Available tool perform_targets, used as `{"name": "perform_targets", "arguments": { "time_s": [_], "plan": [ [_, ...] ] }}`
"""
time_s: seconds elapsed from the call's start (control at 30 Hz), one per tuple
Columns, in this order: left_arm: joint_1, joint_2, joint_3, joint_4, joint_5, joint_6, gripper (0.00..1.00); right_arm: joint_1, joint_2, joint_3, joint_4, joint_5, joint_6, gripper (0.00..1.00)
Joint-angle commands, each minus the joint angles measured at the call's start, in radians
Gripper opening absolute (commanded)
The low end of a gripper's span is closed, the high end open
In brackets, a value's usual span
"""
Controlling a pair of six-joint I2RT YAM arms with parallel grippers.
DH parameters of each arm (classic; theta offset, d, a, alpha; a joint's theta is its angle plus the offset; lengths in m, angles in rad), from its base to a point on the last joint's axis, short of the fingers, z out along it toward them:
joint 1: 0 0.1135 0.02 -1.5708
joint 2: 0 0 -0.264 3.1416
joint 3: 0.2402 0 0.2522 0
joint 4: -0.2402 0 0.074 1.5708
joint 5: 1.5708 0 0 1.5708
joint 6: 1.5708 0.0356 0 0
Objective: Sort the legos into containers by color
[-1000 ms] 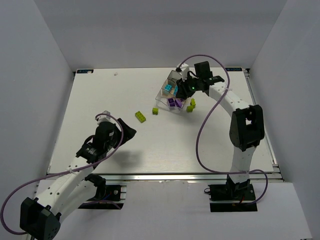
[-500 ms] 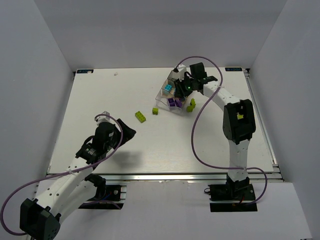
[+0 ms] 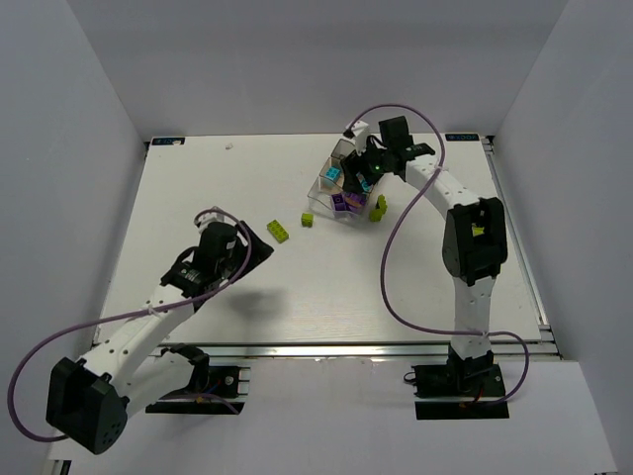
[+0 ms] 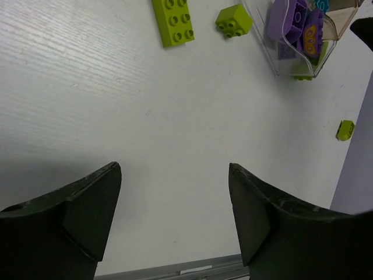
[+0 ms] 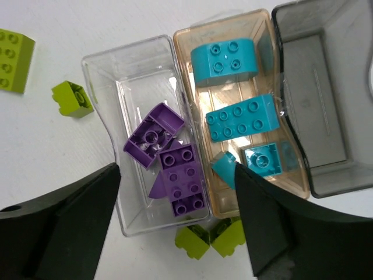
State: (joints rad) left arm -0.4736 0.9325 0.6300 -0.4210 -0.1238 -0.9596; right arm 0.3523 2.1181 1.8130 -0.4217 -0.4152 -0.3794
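**Handling.** The legos (image 5: 239, 116) are small moulded bricks. Expect them to be light, rigid and smooth-walled. They should stand a firm pinch, but will probably twist or skid out if you catch them on a corner. Take each one across two flat opposite side walls, studs up, coming straight down. The containers (image 5: 125, 48) are one thin clear tray with three compartments. It is likely to be light enough to slide if you nudge it, so keep the fingers off its walls.

**Location.**
- The purple bricks (image 5: 152, 139) lie in the clear compartment.
- The cyan bricks (image 5: 224, 58) lie in the tan middle compartment, the smallest tipped against the divider.
- The grey compartment (image 5: 315, 93) holds nothing.
- On the worktop (image 3: 198, 188), the long lime brick (image 4: 173, 22) and the small lime brick (image 4: 234, 20) lie near each other, beside the clear end.
- Two more lime bricks (image 5: 211, 238) sit against the tray's long side.

**Arm pose.**
- The right arm reaches out over the tray. The right gripper (image 5: 175, 175) points down above the purple and cyan compartments, with its fingers spread wide and nothing between them.
- The left arm is bent forward low over the worktop. The left gripper (image 4: 173, 175) is also spread and empty. It faces the long lime brick and is well short of it.
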Motion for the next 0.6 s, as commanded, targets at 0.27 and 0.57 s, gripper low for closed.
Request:
{"name": "perform_targets", "arguments": {
  "time_s": [0.27, 0.57],
  "plan": [
    [-0.002, 0.325, 0.259, 0.004, -0.031, 0.007, 0.60, -0.062, -0.473, -0.397, 0.198, -0.177, -0.151, 0.89],
    [-0.002, 0.592, 0.561, -0.246, -0.138, 0.002, 0.64, -0.072, -0.630, -0.599, 0.079, -0.372, -0.201, 0.18]
  ]
}}
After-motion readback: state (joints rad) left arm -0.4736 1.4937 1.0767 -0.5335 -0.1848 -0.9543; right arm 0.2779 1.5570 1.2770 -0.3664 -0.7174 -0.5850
